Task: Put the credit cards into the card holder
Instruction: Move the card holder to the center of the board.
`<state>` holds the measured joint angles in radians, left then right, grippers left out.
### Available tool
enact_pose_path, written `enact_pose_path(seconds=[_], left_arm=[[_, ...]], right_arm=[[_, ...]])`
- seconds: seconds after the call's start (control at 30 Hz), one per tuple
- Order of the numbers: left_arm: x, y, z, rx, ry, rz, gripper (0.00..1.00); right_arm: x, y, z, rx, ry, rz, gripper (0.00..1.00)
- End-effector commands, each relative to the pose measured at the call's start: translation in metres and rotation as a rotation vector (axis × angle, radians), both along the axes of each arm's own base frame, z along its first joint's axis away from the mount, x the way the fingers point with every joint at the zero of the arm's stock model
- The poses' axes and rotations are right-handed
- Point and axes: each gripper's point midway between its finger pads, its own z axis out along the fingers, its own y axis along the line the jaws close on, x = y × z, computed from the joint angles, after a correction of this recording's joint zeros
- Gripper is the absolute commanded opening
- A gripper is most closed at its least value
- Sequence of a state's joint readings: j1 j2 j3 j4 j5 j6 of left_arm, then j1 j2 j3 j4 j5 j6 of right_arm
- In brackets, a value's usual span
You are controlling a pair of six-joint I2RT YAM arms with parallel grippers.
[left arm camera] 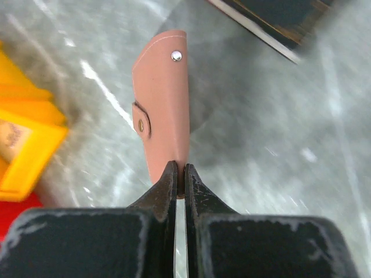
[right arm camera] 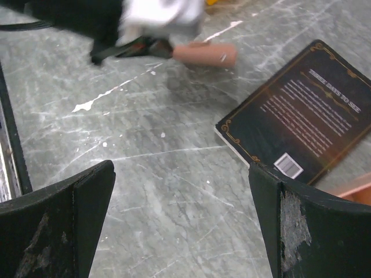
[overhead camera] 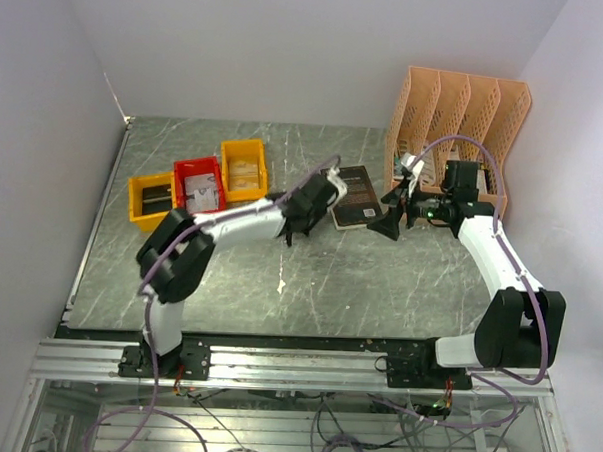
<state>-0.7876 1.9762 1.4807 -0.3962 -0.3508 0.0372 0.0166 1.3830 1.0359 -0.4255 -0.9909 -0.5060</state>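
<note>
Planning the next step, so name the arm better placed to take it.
Right. The right gripper is open and empty, so it is free to reach. The left gripper is shut on the card holder, so it is likely busy.

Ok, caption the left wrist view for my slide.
Left gripper shut on the edge of the tan card holder above the grey table near a yellow bin.

A dark grey table (overhead camera: pixel 359 289) with white marble-like veins and scuffs fills the middle of the scene. Plain white walls enclose it: a back wall (overhead camera: pixel 289 45), a left wall (overhead camera: pixel 33 174) and a right wall (overhead camera: pixel 585 148). A slotted aluminium rail (overhead camera: pixel 295 367) runs along the table's near edge. The light is soft and even, with faint shadows
</note>
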Motion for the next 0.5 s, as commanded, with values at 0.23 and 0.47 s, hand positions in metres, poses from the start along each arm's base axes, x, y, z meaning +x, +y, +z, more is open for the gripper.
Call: enact_pose_path(seconds=[0.23, 0.47], left_arm=[[-0.152, -0.034, -0.011, -0.195, -0.003, -0.315, 0.31], [-0.177, -0.044, 0.035, -0.462, -0.041, -0.283, 0.6]], right_arm=[[-0.038, 0.006, -0.011, -0.093, -0.181, 0.266, 0.98], [-0.068, 0.011, -0.039, -0.093, -0.289, 0.437, 0.91]])
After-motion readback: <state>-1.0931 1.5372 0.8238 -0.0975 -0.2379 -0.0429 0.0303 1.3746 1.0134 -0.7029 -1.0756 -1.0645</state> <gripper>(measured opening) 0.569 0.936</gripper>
